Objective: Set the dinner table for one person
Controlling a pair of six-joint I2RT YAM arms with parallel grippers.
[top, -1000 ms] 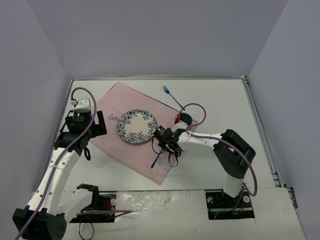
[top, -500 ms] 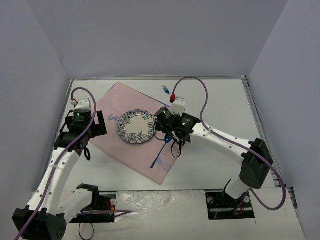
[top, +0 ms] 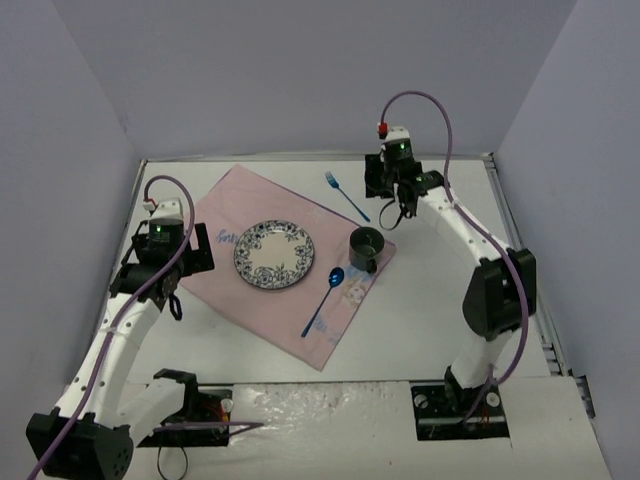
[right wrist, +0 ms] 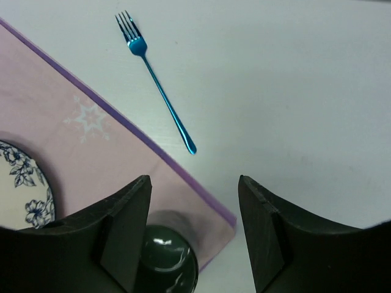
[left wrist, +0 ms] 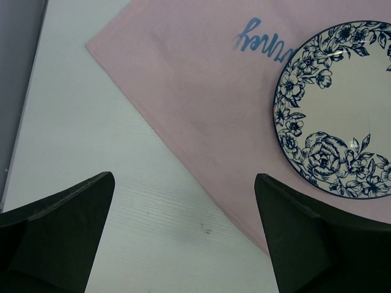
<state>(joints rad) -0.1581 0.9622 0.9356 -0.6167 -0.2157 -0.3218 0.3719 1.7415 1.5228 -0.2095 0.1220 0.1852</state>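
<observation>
Right hand (right wrist: 194, 183), released, is hovering over the fork (right wrist: 160, 85) on the counter (right wrist: 293, 91); left hand (left wrist: 183, 180) is hanging released above the cloth (left wrist: 183, 79).

Top camera looks down from behind the near edge over the dinner table (top: 440, 300). Left wrist camera faces down, close above pink cloth (left wrist: 201, 91) and plate (left wrist: 342, 110); right wrist camera above the blue fork (right wrist: 157, 82). All 3 share cloth and plate.
</observation>
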